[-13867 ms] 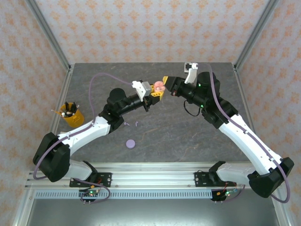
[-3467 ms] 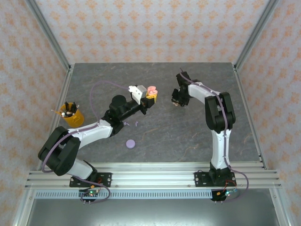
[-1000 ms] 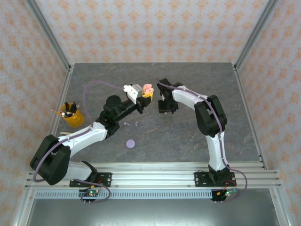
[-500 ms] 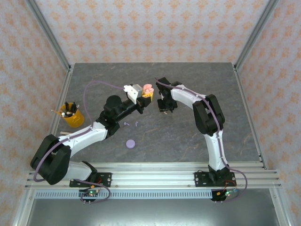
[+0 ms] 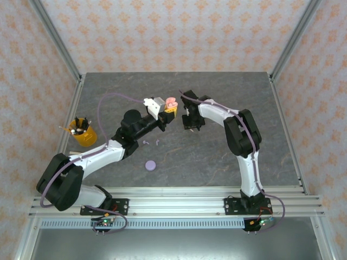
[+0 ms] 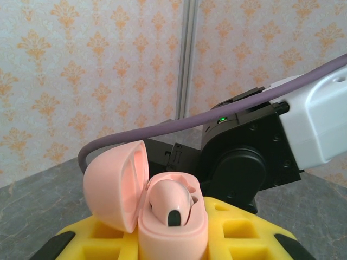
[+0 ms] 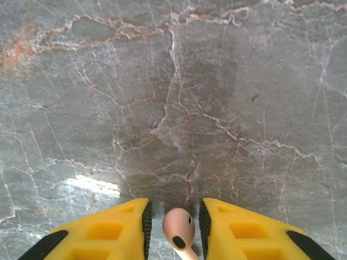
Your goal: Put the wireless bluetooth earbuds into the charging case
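My left gripper (image 5: 172,107) is shut on a pale pink charging case (image 5: 171,101) and holds it above the table. In the left wrist view the case (image 6: 173,238) sits between the yellow fingers (image 6: 244,233), its lid (image 6: 116,184) swung open to the left. One pink earbud (image 6: 168,203) rests in it. My right gripper (image 5: 188,125) points down at the table just right of the case. Another pink earbud (image 7: 179,228) lies between its yellow fingers (image 7: 108,230), with a gap on each side. Two lilac earbuds (image 5: 146,142) (image 5: 157,143) lie on the table.
A closed lilac case (image 5: 150,164) lies on the grey marbled table (image 5: 217,157) in front of the left arm. A yellow cup (image 5: 82,132) of pens stands at the left edge. The right arm's black wrist (image 6: 244,157) is close behind the pink case.
Over the last few seconds my right gripper has come left, close to the held case, and lowered over the pink earbud. In the last second both arms have barely moved.
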Controlling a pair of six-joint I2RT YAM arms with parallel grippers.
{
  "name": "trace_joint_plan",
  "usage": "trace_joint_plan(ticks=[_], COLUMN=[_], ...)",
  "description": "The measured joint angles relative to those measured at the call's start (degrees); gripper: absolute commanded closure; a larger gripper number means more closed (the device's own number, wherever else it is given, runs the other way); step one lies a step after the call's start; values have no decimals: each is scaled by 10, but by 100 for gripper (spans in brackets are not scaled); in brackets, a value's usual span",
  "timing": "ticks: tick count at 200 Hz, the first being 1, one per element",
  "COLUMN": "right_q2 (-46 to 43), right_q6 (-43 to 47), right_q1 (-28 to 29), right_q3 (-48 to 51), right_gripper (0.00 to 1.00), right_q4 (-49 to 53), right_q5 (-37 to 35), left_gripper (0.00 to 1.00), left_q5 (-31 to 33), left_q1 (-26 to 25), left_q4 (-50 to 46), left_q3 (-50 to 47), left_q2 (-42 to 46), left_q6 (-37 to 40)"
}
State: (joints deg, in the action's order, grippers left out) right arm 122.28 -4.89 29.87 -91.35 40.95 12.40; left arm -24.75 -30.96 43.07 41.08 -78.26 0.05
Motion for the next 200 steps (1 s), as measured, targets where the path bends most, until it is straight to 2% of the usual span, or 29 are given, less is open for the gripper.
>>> trace_joint_plan(ticks=[102,200], right_q2=[-13,-15], right_q6=[-4,-9], right_q1=[0,0], right_q3=[21,21], right_gripper=[70,88], right_q4=[-11,-10], right_q5=[0,-5], left_gripper=[100,100], left_q5=[0,0], left_q1=[0,0], left_q4=[0,0], left_q3=[0,0], left_q2=[0,0], left_q6=[0,0])
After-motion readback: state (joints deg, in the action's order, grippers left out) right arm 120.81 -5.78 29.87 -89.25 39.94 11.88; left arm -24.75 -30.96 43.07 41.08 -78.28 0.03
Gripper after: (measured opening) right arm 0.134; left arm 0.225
